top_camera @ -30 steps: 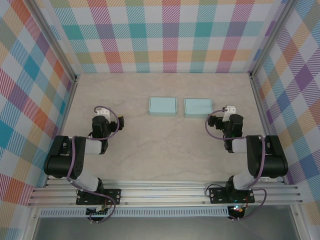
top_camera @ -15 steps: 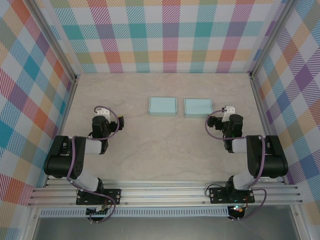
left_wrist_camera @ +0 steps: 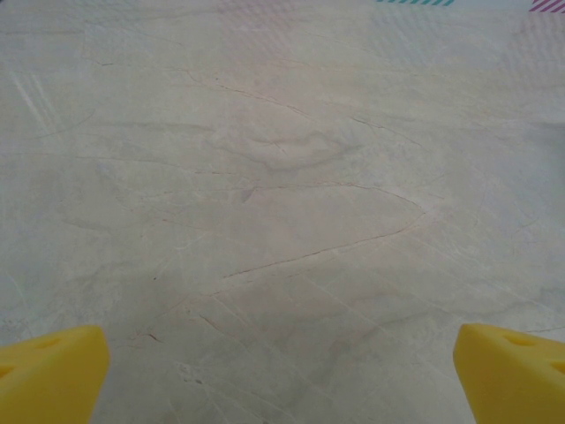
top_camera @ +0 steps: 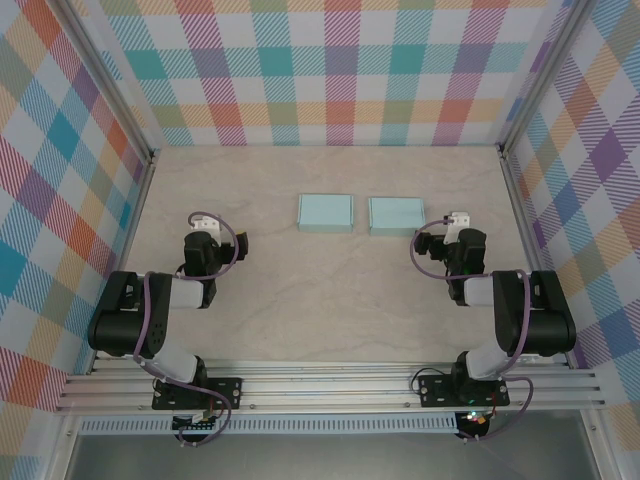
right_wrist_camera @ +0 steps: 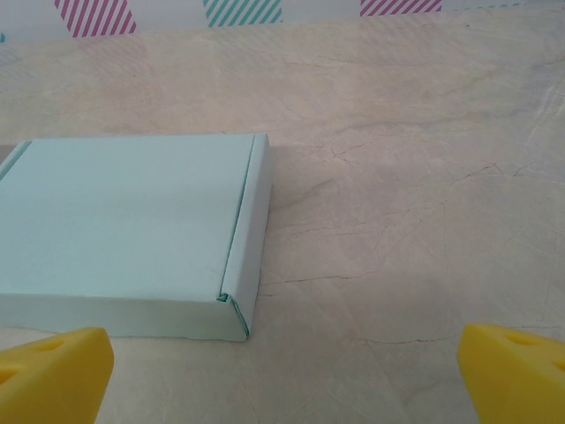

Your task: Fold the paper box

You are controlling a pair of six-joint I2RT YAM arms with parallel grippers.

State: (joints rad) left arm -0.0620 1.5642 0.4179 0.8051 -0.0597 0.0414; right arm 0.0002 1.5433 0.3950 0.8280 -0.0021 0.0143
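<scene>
Change: nothing has moved in the last second; boxes and arms sit as they were.
Boxes: left box (top_camera: 326, 212) and right box (top_camera: 396, 216) lie flat, side by side with a gap, toward the far half of the surface (top_camera: 300, 290); long axes run left to right.
Right arm: folded low, right end effector (top_camera: 460, 228) aimed at the far wall, just beside the right box's near right corner, jaws wide apart, empty.
Left arm: folded low, left end effector (top_camera: 204, 235) well apart from the left box, jaws wide apart, yellow fingers (left_wrist_camera: 48, 375) over bare surface.

Two pale-blue boxes (top_camera: 326, 213) (top_camera: 396, 216), seemingly closed
</scene>
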